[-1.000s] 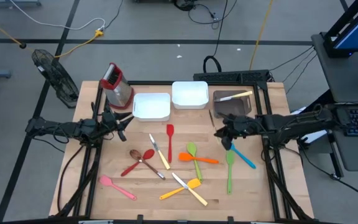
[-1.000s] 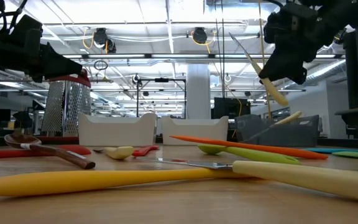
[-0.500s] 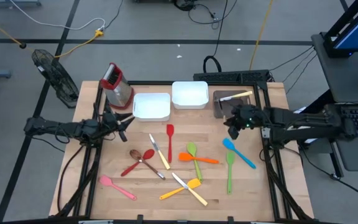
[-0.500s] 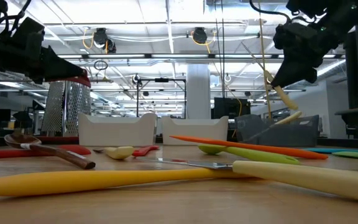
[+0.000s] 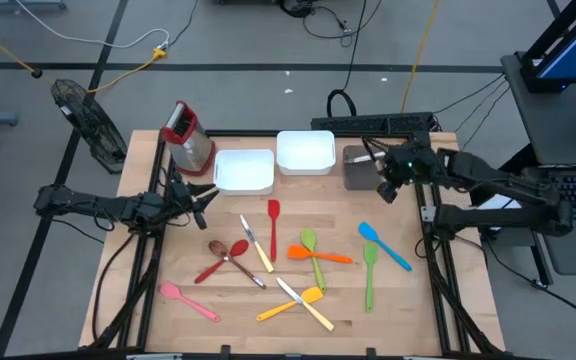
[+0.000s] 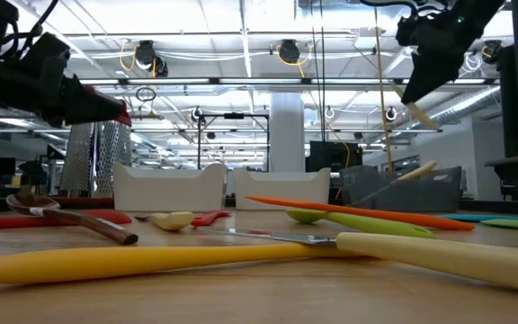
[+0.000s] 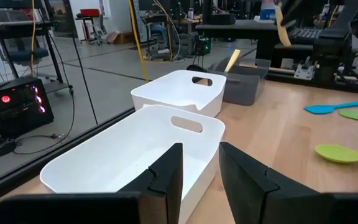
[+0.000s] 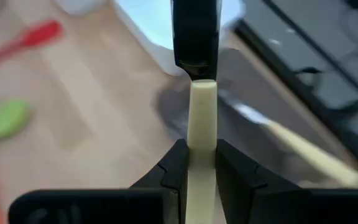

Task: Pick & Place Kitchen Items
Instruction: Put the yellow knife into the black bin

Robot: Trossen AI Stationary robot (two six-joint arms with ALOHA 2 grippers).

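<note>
My right gripper [image 5: 384,187] hangs high over the dark tray [image 5: 358,175] at the table's far right, shut on a pale-handled knife [image 8: 202,118]. A second pale-handled knife [image 8: 303,155] lies in that tray. On the wood lie a red spatula [image 5: 273,222], two knives [image 5: 258,246], red and brown spoons [image 5: 224,260], a pink spatula [image 5: 188,300], a yellow spatula [image 5: 290,305], an orange spatula [image 5: 323,256], green spoons [image 5: 370,272] and a blue spatula [image 5: 383,246]. My left gripper [image 7: 201,171] waits open by the near white tray [image 7: 123,149]. My right gripper pinches the knife's pale handle [image 8: 202,134] between its two fingers, coming at it slanting down from above. The knife is lifted clear and tilted. The handle's free end [image 6: 419,114] sticks out below the fingers in the low view.
Two white trays [image 5: 244,170] [image 5: 305,152] stand side by side along the far edge. A red-topped metal grater [image 5: 188,135] stands at the far left corner. A fan [image 5: 88,120] sits on the floor beyond the left edge. Bare wood lies near the front edge.
My right gripper has carried the knife up and toward the table's far edge, from above the blue spatula to over the dark tray, tipping and rolling as it went. It has stayed shut on the handle, and the knife's handle end now hangs higher.
</note>
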